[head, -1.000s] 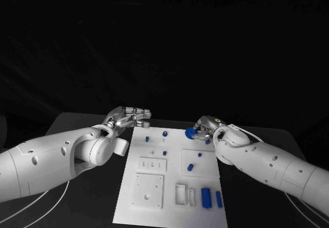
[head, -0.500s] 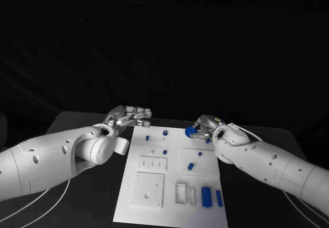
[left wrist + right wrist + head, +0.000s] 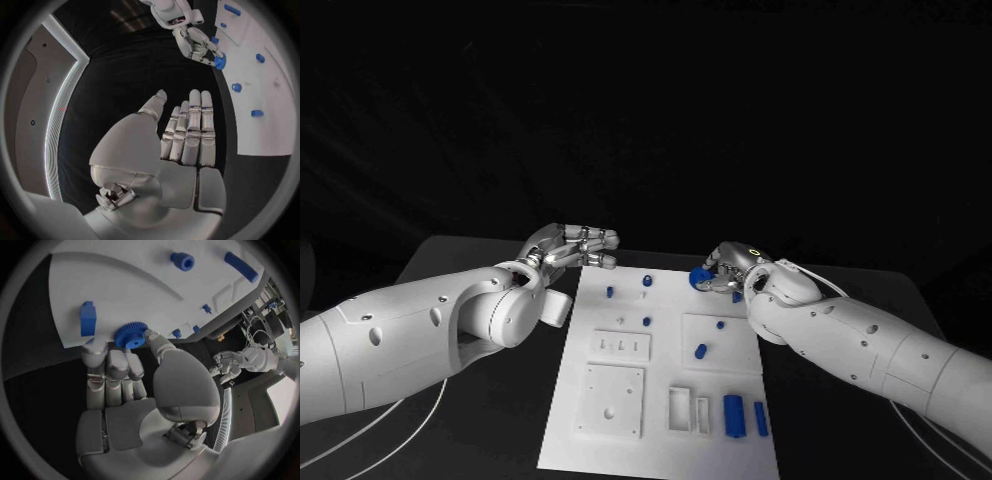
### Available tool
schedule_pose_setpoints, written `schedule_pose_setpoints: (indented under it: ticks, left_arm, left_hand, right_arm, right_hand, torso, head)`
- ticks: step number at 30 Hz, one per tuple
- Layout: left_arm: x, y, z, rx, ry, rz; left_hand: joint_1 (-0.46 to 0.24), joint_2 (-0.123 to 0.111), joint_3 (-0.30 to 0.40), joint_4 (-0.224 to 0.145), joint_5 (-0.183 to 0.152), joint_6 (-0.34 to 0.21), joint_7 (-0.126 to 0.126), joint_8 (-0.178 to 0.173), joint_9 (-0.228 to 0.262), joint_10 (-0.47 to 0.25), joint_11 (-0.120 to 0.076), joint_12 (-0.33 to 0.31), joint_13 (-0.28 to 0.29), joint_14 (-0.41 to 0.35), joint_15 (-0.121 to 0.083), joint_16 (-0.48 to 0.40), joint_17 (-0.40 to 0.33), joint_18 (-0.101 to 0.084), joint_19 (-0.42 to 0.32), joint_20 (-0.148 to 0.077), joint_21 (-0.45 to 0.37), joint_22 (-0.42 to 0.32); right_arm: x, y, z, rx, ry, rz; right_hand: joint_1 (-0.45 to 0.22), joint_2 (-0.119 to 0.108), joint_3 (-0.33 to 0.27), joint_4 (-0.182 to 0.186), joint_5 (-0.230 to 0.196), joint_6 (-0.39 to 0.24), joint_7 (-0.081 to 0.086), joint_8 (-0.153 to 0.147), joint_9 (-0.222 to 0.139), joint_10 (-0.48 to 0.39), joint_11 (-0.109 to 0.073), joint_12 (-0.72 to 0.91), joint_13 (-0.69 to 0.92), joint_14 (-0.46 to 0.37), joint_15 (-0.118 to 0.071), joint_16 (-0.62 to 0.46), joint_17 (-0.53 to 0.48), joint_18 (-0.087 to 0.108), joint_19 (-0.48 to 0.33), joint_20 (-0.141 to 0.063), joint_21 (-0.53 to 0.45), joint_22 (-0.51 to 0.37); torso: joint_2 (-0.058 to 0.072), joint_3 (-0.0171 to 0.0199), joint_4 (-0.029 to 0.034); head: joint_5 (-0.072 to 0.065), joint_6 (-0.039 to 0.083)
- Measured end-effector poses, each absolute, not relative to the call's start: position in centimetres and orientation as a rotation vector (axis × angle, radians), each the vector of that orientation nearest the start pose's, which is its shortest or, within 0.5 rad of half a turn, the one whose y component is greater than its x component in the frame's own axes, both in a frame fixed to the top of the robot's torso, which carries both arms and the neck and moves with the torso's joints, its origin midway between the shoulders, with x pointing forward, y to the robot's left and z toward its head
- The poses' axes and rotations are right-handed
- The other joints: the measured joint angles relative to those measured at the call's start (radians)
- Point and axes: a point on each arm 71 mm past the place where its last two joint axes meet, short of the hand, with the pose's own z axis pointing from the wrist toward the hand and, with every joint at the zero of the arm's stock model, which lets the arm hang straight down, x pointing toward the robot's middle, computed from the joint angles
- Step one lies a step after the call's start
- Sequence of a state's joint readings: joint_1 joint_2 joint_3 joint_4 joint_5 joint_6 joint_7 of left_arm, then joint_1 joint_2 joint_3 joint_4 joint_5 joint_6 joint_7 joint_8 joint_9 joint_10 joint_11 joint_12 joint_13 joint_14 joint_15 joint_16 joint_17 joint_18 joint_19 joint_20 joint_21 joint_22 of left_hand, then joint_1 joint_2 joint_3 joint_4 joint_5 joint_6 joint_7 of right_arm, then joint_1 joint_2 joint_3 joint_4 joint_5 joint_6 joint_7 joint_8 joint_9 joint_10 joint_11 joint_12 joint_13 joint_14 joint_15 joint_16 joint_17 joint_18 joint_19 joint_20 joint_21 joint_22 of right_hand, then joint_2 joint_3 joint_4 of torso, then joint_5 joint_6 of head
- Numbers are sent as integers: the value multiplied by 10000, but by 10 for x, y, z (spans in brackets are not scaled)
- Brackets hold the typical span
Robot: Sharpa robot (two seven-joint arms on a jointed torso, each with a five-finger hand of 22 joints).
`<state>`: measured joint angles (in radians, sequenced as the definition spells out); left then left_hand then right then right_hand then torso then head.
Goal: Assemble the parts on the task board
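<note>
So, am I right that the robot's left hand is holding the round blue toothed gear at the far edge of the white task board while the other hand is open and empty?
Not quite: the right hand holds the round blue toothed gear at the far edge of the white task board, as the right wrist view shows. The left hand is the open, empty one.

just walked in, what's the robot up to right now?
It is assembling parts on the white task board. The right hand pinches a blue gear over the board's far right corner. The left hand hovers with flat, empty fingers beside the board's far left corner. Other blue parts lie or stand across the board, not yet handled.
</note>
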<state>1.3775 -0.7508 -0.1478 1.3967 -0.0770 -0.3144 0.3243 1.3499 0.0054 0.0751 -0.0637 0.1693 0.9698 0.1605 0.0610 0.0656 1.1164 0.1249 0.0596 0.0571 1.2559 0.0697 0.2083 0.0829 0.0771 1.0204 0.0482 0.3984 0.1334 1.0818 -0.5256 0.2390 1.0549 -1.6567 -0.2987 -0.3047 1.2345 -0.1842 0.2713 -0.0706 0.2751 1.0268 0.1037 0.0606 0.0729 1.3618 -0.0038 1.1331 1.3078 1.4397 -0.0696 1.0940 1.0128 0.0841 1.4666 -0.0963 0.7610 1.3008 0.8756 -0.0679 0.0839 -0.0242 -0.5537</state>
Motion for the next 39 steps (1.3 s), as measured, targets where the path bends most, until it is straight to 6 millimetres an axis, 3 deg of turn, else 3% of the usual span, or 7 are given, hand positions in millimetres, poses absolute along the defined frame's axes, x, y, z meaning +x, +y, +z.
schedule_pose_setpoints:
  ticks: [6,13,17,27,34,39]
  left_arm:
    - [529,200,-137,-9277,14662,-14415]
    - [530,199,-137,-9275,14668,-14417]
    - [530,199,-137,-9276,14671,-14414]
    - [530,200,-137,-9283,14680,-14400]
    - [530,200,-137,-9293,14681,-14383]
    - [530,201,-137,-9300,14675,-14364]
  left_hand:
    - [0,0,0,0,0,0,0,0,0,0,0,0,0,0,0,0,0,0,0,0,0,0]
    - [0,0,0,0,0,0,0,0,0,0,0,0,0,0,0,0,0,0,0,0,0,1]
    - [0,0,0,0,0,0,0,0,0,0,0,0,0,0,0,0,-1,0,0,0,0,1]
    - [0,0,0,0,0,0,0,0,0,0,0,0,0,0,0,0,0,0,0,0,0,2]
    - [0,0,0,0,0,0,0,0,0,0,-1,0,0,0,0,0,0,-1,0,0,0,-20]
    - [0,0,0,0,0,0,0,0,0,1,-1,0,0,0,0,0,0,0,0,0,0,-19]
  right_arm:
    - [575,-197,-192,1082,15893,3258]
    - [576,-195,-191,1096,15845,3261]
    - [576,-193,-191,1032,15815,3234]
    - [573,-187,-190,515,15588,3144]
    - [565,-178,-189,-47,15185,3139]
    - [556,-167,-181,-362,14715,3398]
  right_hand:
    - [-90,96,249,-56,0,423,-43,-37,-7,54,-54,47,0,31,-32,0,0,0,0,0,42,24]
    - [-54,349,471,-219,-1,963,-212,-7,-3,145,-106,46,0,73,-73,-1,-2,0,0,0,54,46]
    - [-1,422,586,-395,-57,1063,-180,-6,-2,162,-88,46,-1,74,-74,-1,-17,-1,0,0,54,46]
    - [51,474,1102,-825,-235,1070,-174,-41,-2,163,-88,46,-1,73,-74,-1,-43,-4,0,0,54,68]
    - [54,473,1238,-745,-282,1162,-174,3,-1,253,-141,85,-1,74,-73,-1,-50,-3,-36,-36,92,67]
    - [-16,402,1500,-647,46,1170,-182,3,-1,254,-139,85,-2,110,-109,-1,-68,-4,1,-74,173,67]
  torso:
    - [0,6,0]
    - [3,7,1]
    - [4,12,-1]
    - [4,18,-12]
    - [1,18,-12]
    - [-6,14,-8]
  head:
    - [4,-5]
    - [24,-13]
    - [26,-13]
    - [26,-6]
    - [36,-2]
    - [20,3]
